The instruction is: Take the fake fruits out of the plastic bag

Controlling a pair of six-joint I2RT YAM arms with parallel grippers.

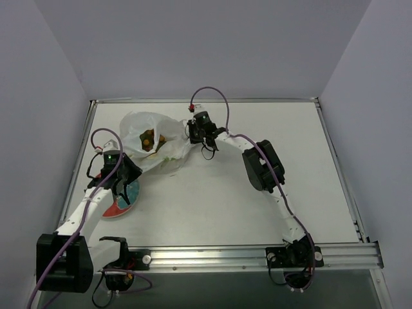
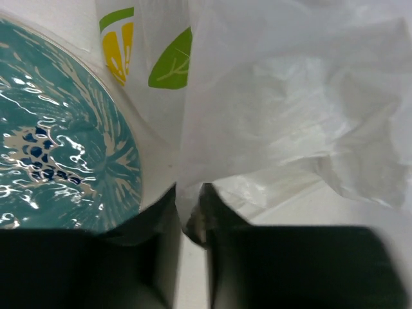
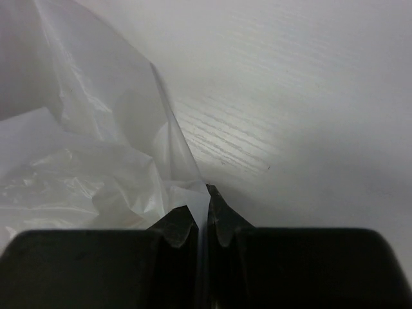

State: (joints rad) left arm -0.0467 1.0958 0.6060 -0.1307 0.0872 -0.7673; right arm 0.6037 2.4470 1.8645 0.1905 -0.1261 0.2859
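I am seeing the thin, crinkled white translucent plastic bag (image 1: 168, 153) lying on the white tabletop (image 1: 219, 199), toward 11 o'clock from its middle, with small yellow-orange fake fruits (image 1: 152, 138) showing inside. The right pincer (image 3: 203, 222) is pinching the bag's film at its 3 o'clock edge, its arm reaching far with the elbow bent. The left pincer (image 2: 190, 215) is slightly open around a fold at the bag's 7 o'clock corner, above the round red-rimmed teal plate (image 1: 119, 207). Only the overhead view is showing the fruits; the left wrist view is showing yellow and green printed marks.
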